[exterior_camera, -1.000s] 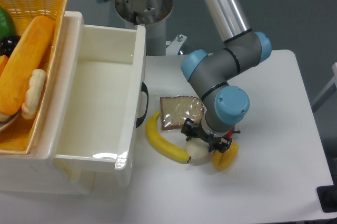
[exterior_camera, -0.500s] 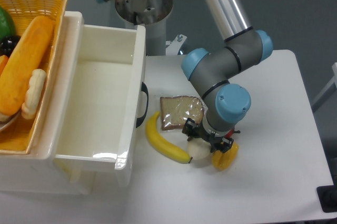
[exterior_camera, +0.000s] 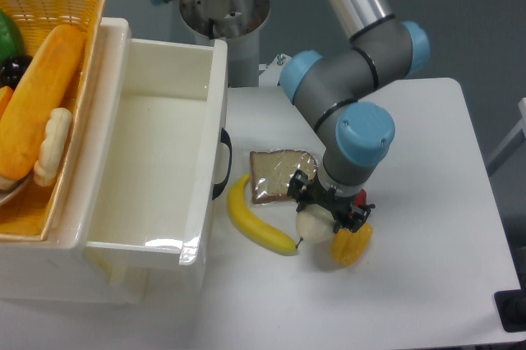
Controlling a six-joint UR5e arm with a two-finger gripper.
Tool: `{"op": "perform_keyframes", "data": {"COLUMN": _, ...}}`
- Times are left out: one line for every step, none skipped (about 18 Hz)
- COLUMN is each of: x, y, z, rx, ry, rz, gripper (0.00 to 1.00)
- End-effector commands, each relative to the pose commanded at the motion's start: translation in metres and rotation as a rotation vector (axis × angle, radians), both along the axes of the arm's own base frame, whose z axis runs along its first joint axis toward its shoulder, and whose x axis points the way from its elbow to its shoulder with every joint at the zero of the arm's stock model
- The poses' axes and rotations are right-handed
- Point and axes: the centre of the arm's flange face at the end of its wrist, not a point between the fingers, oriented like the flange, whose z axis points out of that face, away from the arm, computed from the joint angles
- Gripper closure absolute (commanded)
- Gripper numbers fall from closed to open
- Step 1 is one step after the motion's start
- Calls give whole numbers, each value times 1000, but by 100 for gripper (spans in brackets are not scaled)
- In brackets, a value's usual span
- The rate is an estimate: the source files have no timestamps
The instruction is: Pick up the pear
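The tool (exterior_camera: 322, 212), at the end of a grey and blue robot arm (exterior_camera: 353, 79), is seen from above with its black fingers clamped on the pear (exterior_camera: 311, 223), a small pale cream fruit. The pear is held near the front of the white desk (exterior_camera: 427, 284), its thin dark stem pointing down toward the near end of a yellow banana (exterior_camera: 253, 218). The pear is lifted clear of the desk. Just right of the pear, a lumpy yellow-orange pepper (exterior_camera: 351, 245) lies on the desk. Just behind the pear, a slice of brown bread in clear wrap (exterior_camera: 278, 175) lies flat. At the left, a white plastic bin (exterior_camera: 156, 153) stands at the desk's edge, and beside it a wicker basket (exterior_camera: 49, 13) holds a long orange loaf and other food.
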Motion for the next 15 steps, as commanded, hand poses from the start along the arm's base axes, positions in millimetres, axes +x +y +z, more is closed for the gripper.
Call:
{"op": "perform_keyframes", "data": {"x": 3, "y": -2, "z": 3, "rx": 2, "ry": 3, "rz": -14, "gripper": 46}}
{"op": "perform_keyframes", "data": {"x": 8, "y": -6, "z": 5, "rx": 0, "ry": 0, "rz": -29, "gripper": 46}}
{"op": "perform_keyframes", "data": {"x": 12, "y": -8, "z": 9, "rx": 2, "ry": 4, "rz": -47, "gripper": 46}}
{"op": "perform_keyframes", "data": {"x": 16, "y": -10, "z": 13, "rx": 7, "ry": 3, "rz": -63, "gripper": 46}}
{"op": "perform_keyframes", "data": {"x": 17, "y": -12, "z": 14, "rx": 4, "ry": -3, "rz": -67, "gripper": 46}}
{"op": "perform_keyframes", "data": {"x": 18, "y": -14, "z": 14, "rx": 0, "ry": -11, "rz": -69, "gripper": 46}}
{"op": "perform_keyframes", "data": {"x": 18, "y": -14, "z": 15, "rx": -3, "ry": -15, "rz": -70, "gripper": 46}}
{"op": "perform_keyframes", "data": {"x": 20, "y": -15, "z": 15, "rx": -7, "ry": -21, "rz": -72, "gripper": 46}}
{"op": "perform_keyframes", "data": {"x": 21, "y": -16, "z": 18, "rx": -7, "ry": -22, "rz": -72, "gripper": 46}}
{"op": "perform_keyframes", "data": {"x": 22, "y": -16, "z": 19, "rx": -7, "ry": -22, "rz": -72, "gripper": 46}}
{"op": "perform_keyframes", "data": {"x": 22, "y": -17, "z": 18, "rx": -8, "ry": -24, "rz": -72, "gripper": 46}}
{"op": "perform_keyframes", "data": {"x": 24, "y": -19, "z": 18, "rx": -10, "ry": -26, "rz": -72, "gripper": 46}}
{"op": "perform_keyframes", "data": {"x": 26, "y": -20, "z": 19, "rx": -9, "ry": -25, "rz": -73, "gripper": 46}}
{"op": "perform_keyframes", "data": {"x": 25, "y": -21, "z": 19, "rx": -9, "ry": -25, "rz": -72, "gripper": 46}}
{"op": "perform_keyframes", "data": {"x": 26, "y": -21, "z": 20, "rx": -8, "ry": -23, "rz": -72, "gripper": 46}}
